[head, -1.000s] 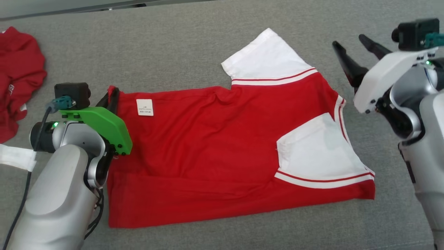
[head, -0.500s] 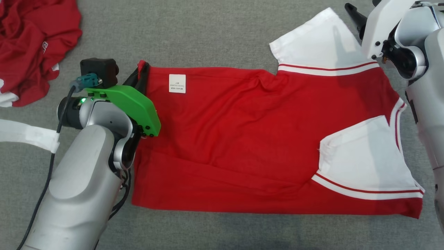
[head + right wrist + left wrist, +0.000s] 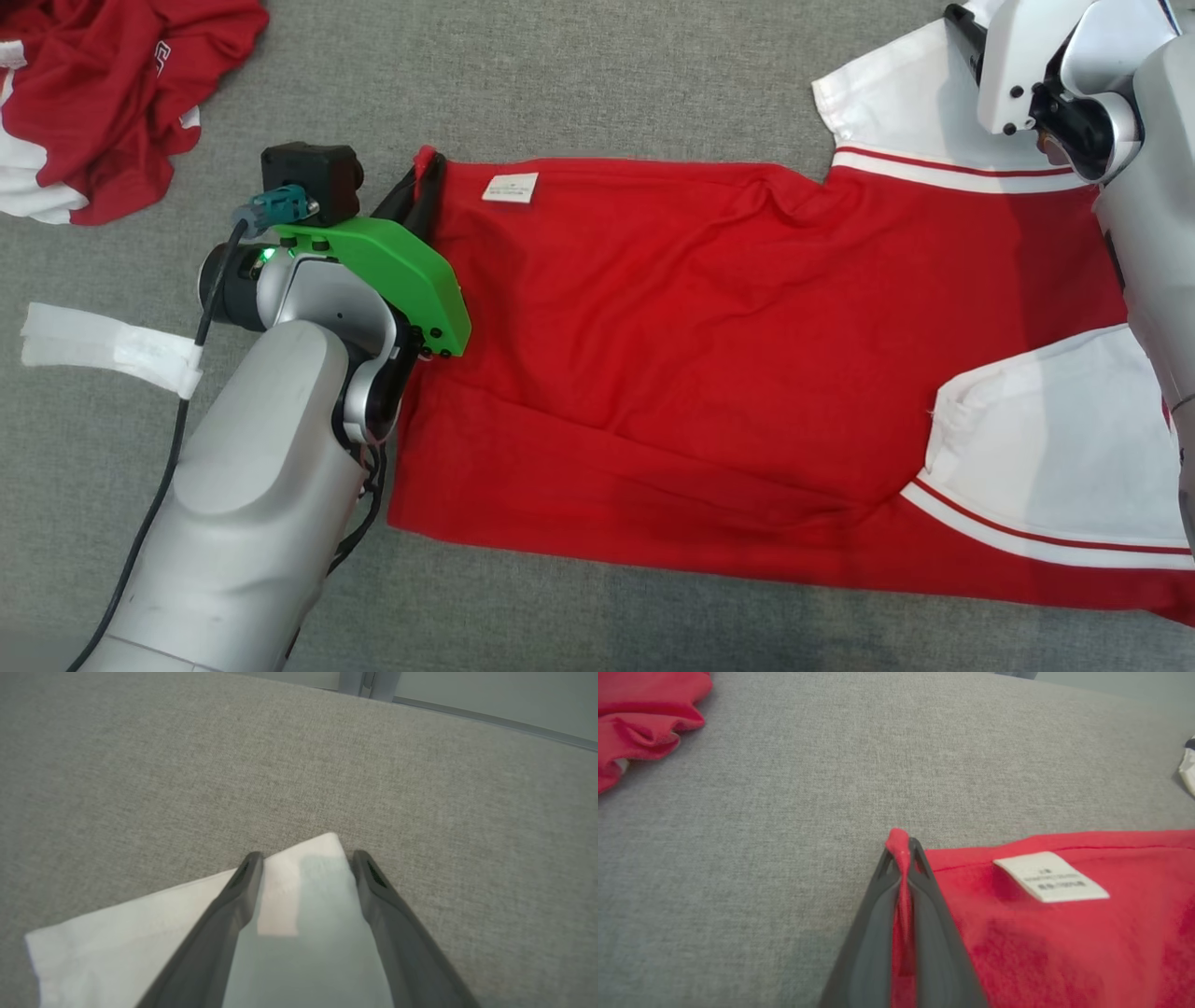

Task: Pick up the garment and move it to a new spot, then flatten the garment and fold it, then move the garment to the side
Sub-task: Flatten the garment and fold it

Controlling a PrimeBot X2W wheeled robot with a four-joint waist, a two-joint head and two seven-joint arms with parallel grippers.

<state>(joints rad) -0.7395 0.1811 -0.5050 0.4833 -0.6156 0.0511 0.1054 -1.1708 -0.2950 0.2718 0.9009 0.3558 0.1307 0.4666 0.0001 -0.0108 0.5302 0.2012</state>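
Observation:
The garment (image 3: 709, 355) is a red shirt with white sleeves, lying folded and fairly flat on the grey cloth surface. My left gripper (image 3: 425, 173) is shut on its far left corner, and a pinch of red cloth sticks up between the fingertips (image 3: 901, 851). A white label (image 3: 1049, 877) lies just right of that grip. My right gripper (image 3: 306, 858) is open and hovers over the tip of the far white sleeve (image 3: 117, 942), one finger on each side of the tip. In the head view that sleeve (image 3: 906, 103) lies at the upper right under my right wrist.
A second red and white garment (image 3: 103, 84) lies crumpled at the far left. A white strip (image 3: 112, 347) lies on the surface left of my left arm. The surface's far edge (image 3: 467, 714) runs beyond the sleeve.
The head camera has shifted, so the whole picture slid right. My right gripper has come from beside the shirt to over the white sleeve's tip. The left gripper keeps its hold on the corner.

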